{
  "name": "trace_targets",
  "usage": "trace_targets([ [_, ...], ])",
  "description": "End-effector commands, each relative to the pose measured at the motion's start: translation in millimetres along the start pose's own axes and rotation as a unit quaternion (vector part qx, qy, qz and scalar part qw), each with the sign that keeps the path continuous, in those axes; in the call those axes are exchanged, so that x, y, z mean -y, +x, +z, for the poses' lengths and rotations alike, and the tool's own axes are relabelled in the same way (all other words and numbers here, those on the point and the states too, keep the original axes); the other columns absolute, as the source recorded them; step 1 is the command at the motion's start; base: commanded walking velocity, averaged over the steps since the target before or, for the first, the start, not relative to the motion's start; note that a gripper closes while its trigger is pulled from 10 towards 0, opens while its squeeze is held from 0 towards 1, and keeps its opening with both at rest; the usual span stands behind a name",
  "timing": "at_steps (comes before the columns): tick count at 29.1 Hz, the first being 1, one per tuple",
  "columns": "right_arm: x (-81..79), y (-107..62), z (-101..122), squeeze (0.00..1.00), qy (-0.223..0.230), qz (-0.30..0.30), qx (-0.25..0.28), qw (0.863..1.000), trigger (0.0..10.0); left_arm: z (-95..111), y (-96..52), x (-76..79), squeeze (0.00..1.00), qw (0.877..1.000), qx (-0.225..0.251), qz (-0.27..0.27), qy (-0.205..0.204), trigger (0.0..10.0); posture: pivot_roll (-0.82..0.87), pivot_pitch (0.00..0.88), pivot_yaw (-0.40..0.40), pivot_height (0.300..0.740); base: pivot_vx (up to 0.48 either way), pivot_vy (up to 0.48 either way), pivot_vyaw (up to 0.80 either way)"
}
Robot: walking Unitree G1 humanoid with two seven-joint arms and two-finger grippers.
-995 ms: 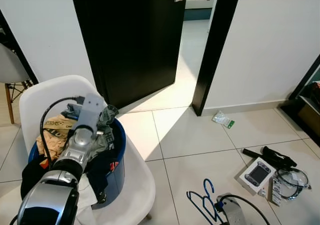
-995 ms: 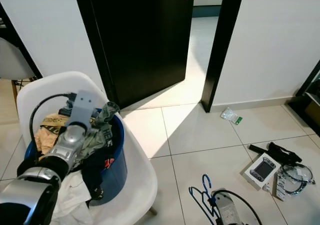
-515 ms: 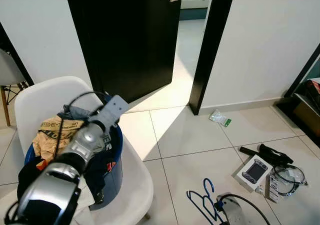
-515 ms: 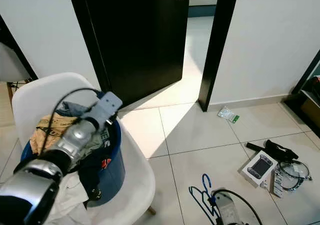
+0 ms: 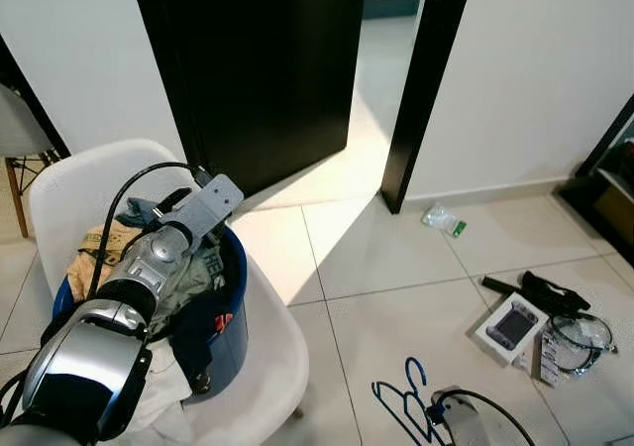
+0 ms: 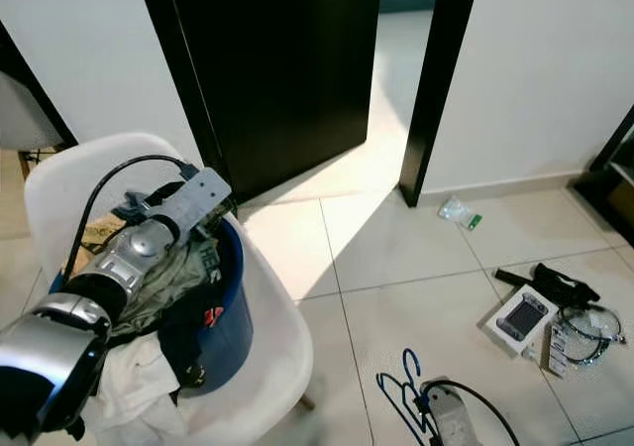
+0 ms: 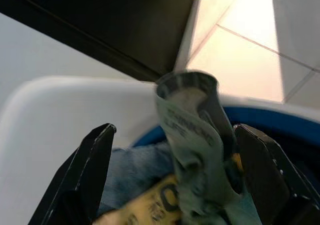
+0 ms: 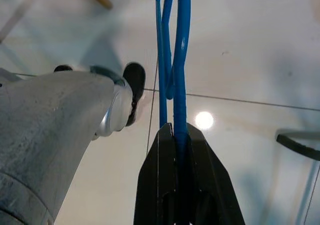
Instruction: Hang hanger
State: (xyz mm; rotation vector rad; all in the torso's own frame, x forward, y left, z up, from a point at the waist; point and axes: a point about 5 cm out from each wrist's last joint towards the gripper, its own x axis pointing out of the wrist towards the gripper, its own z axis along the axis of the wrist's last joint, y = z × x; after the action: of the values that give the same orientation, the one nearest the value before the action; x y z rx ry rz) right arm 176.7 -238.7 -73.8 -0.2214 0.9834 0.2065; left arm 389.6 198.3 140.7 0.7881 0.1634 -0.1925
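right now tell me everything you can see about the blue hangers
The blue hangers are thin, glossy and look like plastic-coated wire, more than one strand bunched together. The right gripper is shut on them, its black fingers pinching the strands. They hang low over the pale tiled floor near the bottom of the head views, one curved hook standing up. How many there are cannot be told.

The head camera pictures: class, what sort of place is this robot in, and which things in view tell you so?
Most likely a room in a home: a tiled floor, a dark door standing open, and a white chair holding a blue basket heaped with clothes.
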Motion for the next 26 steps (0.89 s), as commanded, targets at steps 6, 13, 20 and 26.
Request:
trace_targets([
  [6,-3.4,0.1,-1,0.0,0.009,0.004,0.008,1.0,10.0,-10,-1.5,6.6,0.0,0.999,-0.032,-0.023,0.005,10.0,-0.17,0.173,0.028,0.74,0.0,0.0,0.0],
  [13,-4.9,-0.1,-4,0.0,0.013,0.004,0.008,1.0,10.0,-15,-2.6,1.3,0.0,0.998,-0.05,-0.013,0.033,6.7,-0.17,0.179,0.036,0.74,0.0,0.0,0.0],
  [20,-5.3,-0.2,-4,0.0,0.014,0.003,0.008,1.0,10.0,-18,-3.5,3.6,0.0,0.997,-0.056,-0.018,0.039,0.0,-0.18,0.181,0.037,0.74,0.0,0.0,0.0],
  [26,-5.4,0.1,-3,0.0,0.014,0.002,0.009,1.0,10.0,-20,-3.9,6.5,0.0,0.997,-0.058,-0.02,0.045,0.0,-0.18,0.172,0.041,0.74,0.0,0.0,0.0],
])
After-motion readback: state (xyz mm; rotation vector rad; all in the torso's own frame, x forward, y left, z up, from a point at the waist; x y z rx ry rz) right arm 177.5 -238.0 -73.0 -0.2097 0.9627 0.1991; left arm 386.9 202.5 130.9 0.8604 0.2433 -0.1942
